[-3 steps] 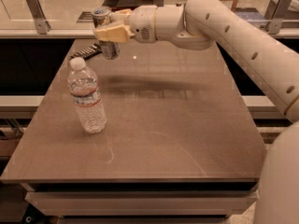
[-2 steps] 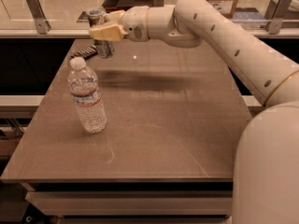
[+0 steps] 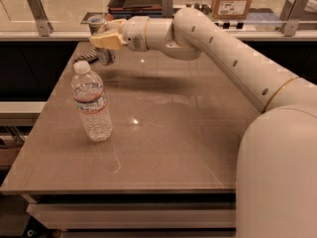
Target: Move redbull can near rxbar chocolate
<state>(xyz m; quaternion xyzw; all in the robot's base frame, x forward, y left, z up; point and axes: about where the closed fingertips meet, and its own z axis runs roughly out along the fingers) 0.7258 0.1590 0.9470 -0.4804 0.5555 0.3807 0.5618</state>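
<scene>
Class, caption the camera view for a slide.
Tool grips redbull can at table's far corner, beside rxbar chocolate.

The arm (image 3: 218,53) stretches far out to the left, hand (image 3: 103,40) clamped around the redbull can (image 3: 97,24).

Redbull can (image 3: 97,25) held in gripper (image 3: 103,39), rxbar chocolate (image 3: 84,57) just beside it.
You've got 1 redbull can: slim, silver, shiny top, upright, with the gripper's tan fingers clasped round its middle at the far-left corner of the table (image 3: 173,133). You can't tell if its base touches the surface. 1 rxbar chocolate: flat, dark, pale stripes, lying on the table just left of the can's lower end.
</scene>
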